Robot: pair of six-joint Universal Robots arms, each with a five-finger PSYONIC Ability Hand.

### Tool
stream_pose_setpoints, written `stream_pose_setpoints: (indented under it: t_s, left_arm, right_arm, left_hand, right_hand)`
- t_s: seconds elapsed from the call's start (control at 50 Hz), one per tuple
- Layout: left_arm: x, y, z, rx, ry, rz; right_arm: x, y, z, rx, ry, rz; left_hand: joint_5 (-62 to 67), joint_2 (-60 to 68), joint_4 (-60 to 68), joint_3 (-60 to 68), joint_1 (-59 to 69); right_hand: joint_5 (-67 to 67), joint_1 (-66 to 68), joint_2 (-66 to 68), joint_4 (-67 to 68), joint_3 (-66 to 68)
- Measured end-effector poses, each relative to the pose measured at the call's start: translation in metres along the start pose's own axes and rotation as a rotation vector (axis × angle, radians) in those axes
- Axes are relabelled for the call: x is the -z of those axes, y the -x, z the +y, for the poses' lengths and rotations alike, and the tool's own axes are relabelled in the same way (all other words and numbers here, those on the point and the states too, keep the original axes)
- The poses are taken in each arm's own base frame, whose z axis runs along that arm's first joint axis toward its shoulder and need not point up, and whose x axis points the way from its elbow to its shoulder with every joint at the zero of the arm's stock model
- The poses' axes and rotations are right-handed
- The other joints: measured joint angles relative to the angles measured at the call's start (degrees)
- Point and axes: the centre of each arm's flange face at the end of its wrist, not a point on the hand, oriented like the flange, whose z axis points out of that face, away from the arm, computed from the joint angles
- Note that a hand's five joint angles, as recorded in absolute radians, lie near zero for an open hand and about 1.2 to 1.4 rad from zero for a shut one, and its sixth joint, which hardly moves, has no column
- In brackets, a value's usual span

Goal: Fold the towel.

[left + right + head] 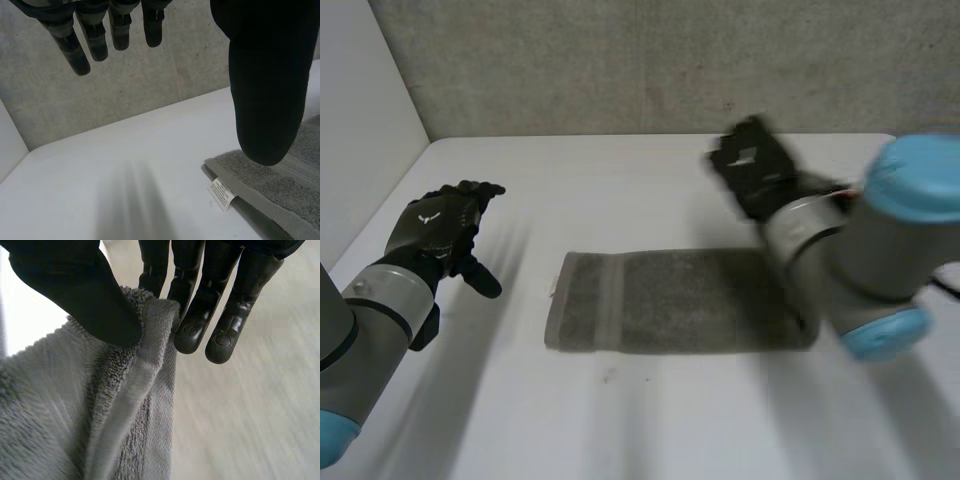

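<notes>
Nearest strip of the worktop (650, 430): bare white surface, with one small dark speck (608, 375) just in front of the towel. The left arm (370, 320) enters at the near left corner and the right arm (880, 250) at the near right. The right arm crosses above the towel's right end and hides that end in the head view.

Towel (670, 300): grey, folded into a long narrow band, lying across the middle of the worktop with its long side running left to right. A woven stripe (610, 300) crosses it near the left end. A small white label (220, 192) sticks out at that end.

Left hand (440, 230): raised above the worktop, left of the towel and apart from it. Its fingers (80, 50) are straight and its thumb (265, 100) is spread wide. It holds nothing. In the left wrist view the labelled end lies just past the thumb tip.

Right hand (755, 165): raised over the far right part of the towel. In the right wrist view a hemmed edge of the towel rises between the thumb and the straight fingers, caught in a narrow pinch.

Room: open worktop lies left of the towel, in front of it, and between it and the far edge. At that edge stands a concrete wall (620, 60). A white side panel (360, 110) closes the left side.
</notes>
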Motion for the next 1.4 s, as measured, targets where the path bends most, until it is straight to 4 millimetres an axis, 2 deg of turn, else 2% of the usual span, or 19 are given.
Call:
stream_pose_setpoints:
  t_s: [0.12,0.14,0.16,0.18,0.2,0.24,0.3,0.38,0.44,0.56,0.64,0.72,0.74,0.8,0.82,0.88,1.04,1.16,1.4]
  left_arm:
    - [0.001,-0.001,0.002,0.0,0.006,0.002]
    - [0.001,-0.001,0.002,0.0,0.006,0.002]
    - [0.002,-0.001,0.002,0.0,0.007,0.003]
    - [0.002,-0.001,0.002,0.0,0.007,0.003]
    - [0.002,-0.001,0.003,0.0,0.009,0.004]
    - [0.002,-0.001,0.003,0.0,0.01,0.005]
    - [0.001,-0.001,0.004,-0.001,0.011,0.005]
    - [-0.002,-0.001,0.004,-0.003,-0.001,0.006]
    - [-0.004,-0.001,0.001,-0.007,-0.018,0.007]
    - [-0.01,-0.009,-0.004,-0.017,-0.057,0.031]
    - [-0.014,-0.03,-0.006,-0.029,-0.072,0.094]
    - [-0.015,-0.051,-0.005,-0.038,-0.077,0.154]
    - [-0.015,-0.068,-0.003,-0.045,-0.076,0.202]
    - [-0.016,-0.079,-0.001,-0.049,-0.073,0.232]
    - [-0.015,-0.097,0.005,-0.056,-0.064,0.281]
    - [-0.014,-0.114,0.014,-0.065,-0.047,0.327]
    - [-0.015,-0.148,0.05,-0.097,0.03,0.406]
    - [-0.025,-0.151,0.066,-0.114,0.064,0.386]
    - [-0.065,-0.12,0.081,-0.194,0.084,0.184]
  right_arm:
    - [0.007,0.107,-0.047,-0.016,-0.243,-0.288]
    - [0.007,0.107,-0.047,-0.016,-0.243,-0.288]
    - [0.015,0.139,-0.051,-0.023,-0.282,-0.38]
    - [0.015,0.139,-0.051,-0.023,-0.282,-0.38]
    - [0.023,0.163,-0.052,-0.028,-0.305,-0.449]
    - [0.031,0.181,-0.052,-0.032,-0.318,-0.503]
    - [0.036,0.192,-0.052,-0.037,-0.323,-0.535]
    - [0.032,0.177,-0.059,-0.057,-0.318,-0.492]
    - [0.025,0.151,-0.063,-0.1,-0.283,-0.42]
    - [0.019,0.087,-0.057,-0.271,-0.172,-0.264]
    - [0.026,0.045,-0.033,-0.463,-0.045,-0.18]
    - [0.033,0.034,-0.015,-0.541,0.03,-0.16]
    - [0.042,0.028,0.004,-0.595,0.118,-0.154]
    - [0.047,0.027,0.013,-0.612,0.159,-0.154]
    - [0.056,0.028,0.03,-0.634,0.232,-0.156]
    - [0.064,0.03,0.045,-0.645,0.288,-0.158]
    - [0.076,0.041,0.064,-0.637,0.335,-0.161]
    - [0.076,0.048,0.067,-0.606,0.322,-0.164]
    - [0.077,0.064,0.078,-0.507,0.346,-0.198]
  left_hand:
    - [0.0,-0.1,-0.1,-0.3,0.0]
    - [0.0,-0.1,-0.1,-0.3,0.0]
    - [0.0,-0.1,-0.1,-0.3,0.0]
    - [0.0,-0.1,-0.1,-0.3,0.0]
    - [0.0,-0.1,-0.1,-0.3,0.0]
    - [0.0,-0.1,-0.1,-0.3,0.0]
    - [0.0,-0.1,-0.1,-0.3,0.0]
    - [0.0,-0.1,-0.1,-0.3,0.0]
    - [0.0,-0.1,-0.1,-0.2,0.0]
    - [0.0,0.0,-0.1,-0.2,0.0]
    - [0.0,0.0,0.0,-0.1,0.0]
    - [0.0,0.1,0.0,-0.1,0.0]
    - [0.0,0.1,0.0,-0.1,0.0]
    - [0.0,0.1,0.0,-0.1,0.0]
    - [0.0,0.1,0.0,-0.1,0.0]
    - [0.0,0.1,0.0,-0.1,0.0]
    - [0.0,0.3,0.0,-0.1,0.1]
    - [0.0,0.3,0.0,-0.1,0.1]
    - [0.0,0.4,0.0,-0.1,0.1]
  right_hand:
    - [0.1,0.0,0.0,0.0,0.0]
    - [0.1,0.0,0.0,0.0,0.0]
    - [0.1,0.0,0.0,0.0,0.0]
    - [0.1,0.0,0.0,0.0,0.0]
    - [0.1,0.0,0.0,0.0,0.0]
    - [0.2,0.0,0.0,0.0,0.0]
    - [0.2,0.0,0.0,0.0,0.0]
    - [-34.8,-32.2,-37.7,-37.2,-38.1]
    - [-51.4,-42.4,-52.9,-54.7,-54.7]
    - [-52.3,-42.6,-53.5,-55.1,-56.1]
    - [-52.4,-42.6,-53.5,-55.1,-56.1]
    - [-52.4,-42.6,-53.5,-55.1,-56.1]
    - [-52.4,-42.6,-53.5,-55.1,-56.1]
    - [-52.4,-42.6,-53.5,-55.1,-56.1]
    - [-52.4,-42.6,-53.5,-55.1,-56.1]
    - [-52.4,-42.6,-53.5,-55.1,-56.1]
    - [-50.6,-41.5,-52.1,-53.7,-53.7]
    - [-44.7,-35.6,-45.7,-46.8,-46.3]
    - [-14.4,-9.1,-12.6,-14.5,-14.1]
